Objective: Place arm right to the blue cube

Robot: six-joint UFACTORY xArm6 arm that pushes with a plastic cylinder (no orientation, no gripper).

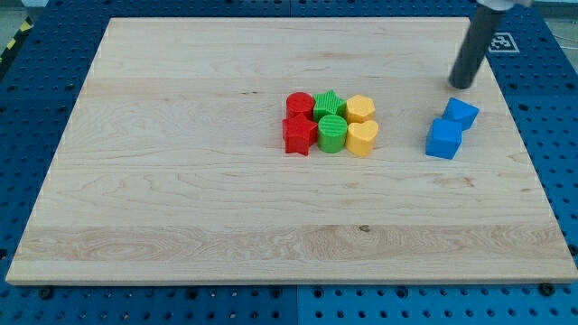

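Two blue blocks lie on the wooden board at the view's right. One blue cube is nearer the view's bottom. The other blue block touches it from the upper right; its shape is unclear. My tip is just above the upper blue block in the view, a short gap away, not touching it. The rod leans up toward the view's top right corner.
A tight cluster sits at the board's middle: a red cylinder, a red star, a green star, a green cylinder, a yellow hexagon and a yellow heart. The board's right edge is close to the blue blocks.
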